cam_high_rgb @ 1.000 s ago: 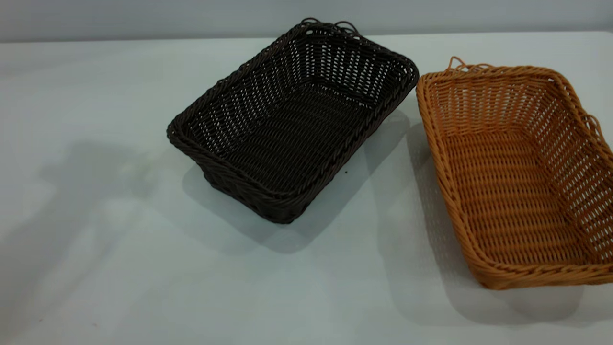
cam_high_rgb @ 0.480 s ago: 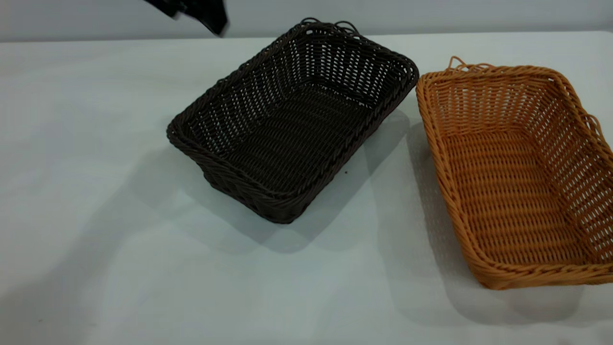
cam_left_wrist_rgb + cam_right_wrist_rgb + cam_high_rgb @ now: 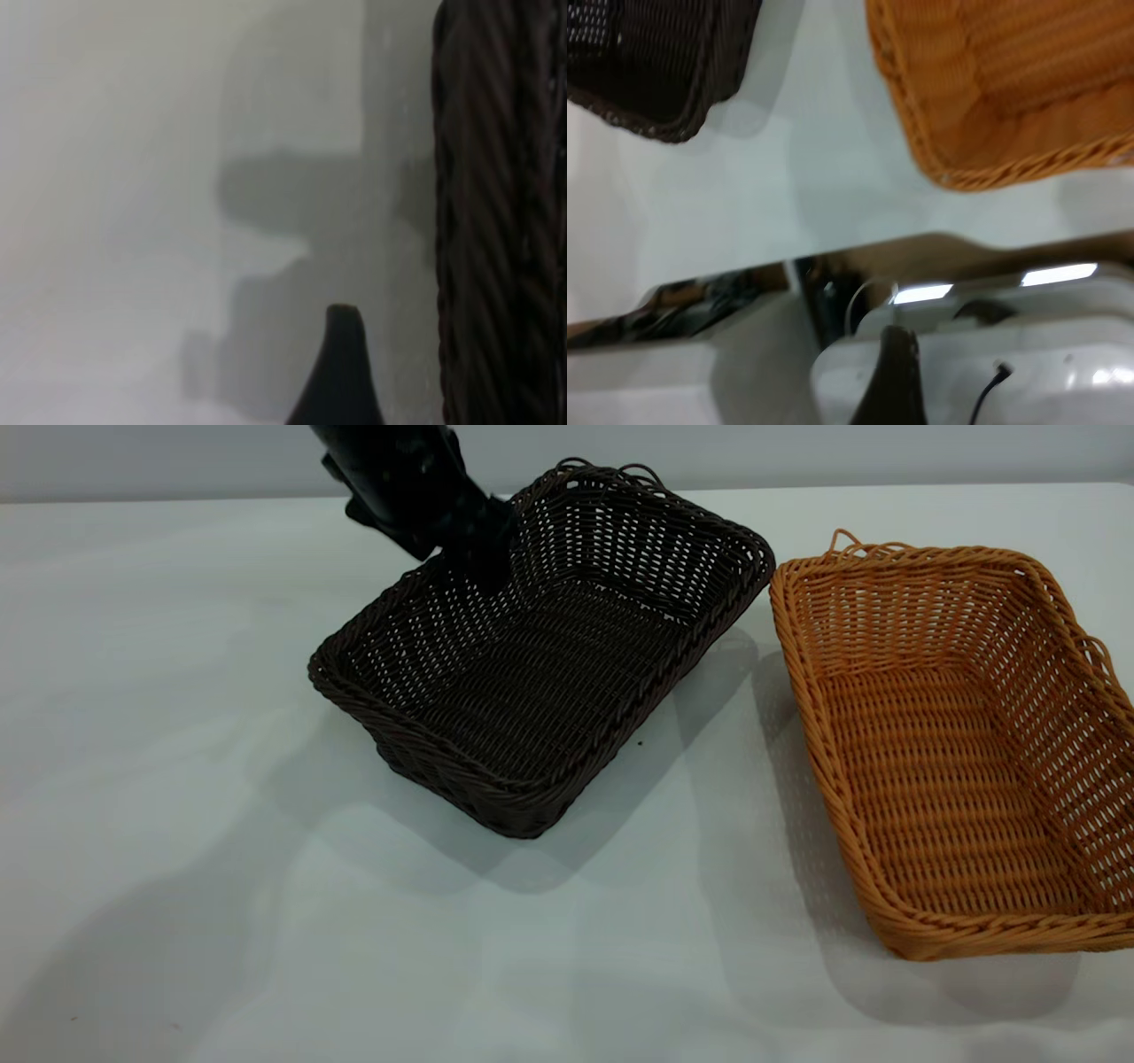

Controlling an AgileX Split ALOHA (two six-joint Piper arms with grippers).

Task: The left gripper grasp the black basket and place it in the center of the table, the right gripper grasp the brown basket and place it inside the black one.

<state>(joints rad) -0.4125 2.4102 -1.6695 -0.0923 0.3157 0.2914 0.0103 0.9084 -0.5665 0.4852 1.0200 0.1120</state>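
Observation:
The black basket (image 3: 540, 660) stands on the table (image 3: 177, 824) slightly left of the middle, turned at an angle. My left gripper (image 3: 480, 565) hangs over its far-left rim, open and holding nothing. In the left wrist view one of its fingers (image 3: 341, 376) is just outside the braided rim (image 3: 496, 212); the other finger is hidden. The brown basket (image 3: 957, 753) stands at the right, its far-left corner a small gap from the black one. The right wrist view shows both the black basket (image 3: 656, 62) and the brown basket (image 3: 1010, 88) from afar, with my right gripper (image 3: 890, 376) moving, off the table.
The table's near edge (image 3: 744, 266) and white and metal rig parts (image 3: 992, 354) lie below the right gripper. The brown basket's right side runs out of the exterior view. A grey wall (image 3: 797, 452) stands behind the table.
My left arm has come into view from the top and dropped down and to the right onto the black basket's far-left rim. Both baskets have stayed still.

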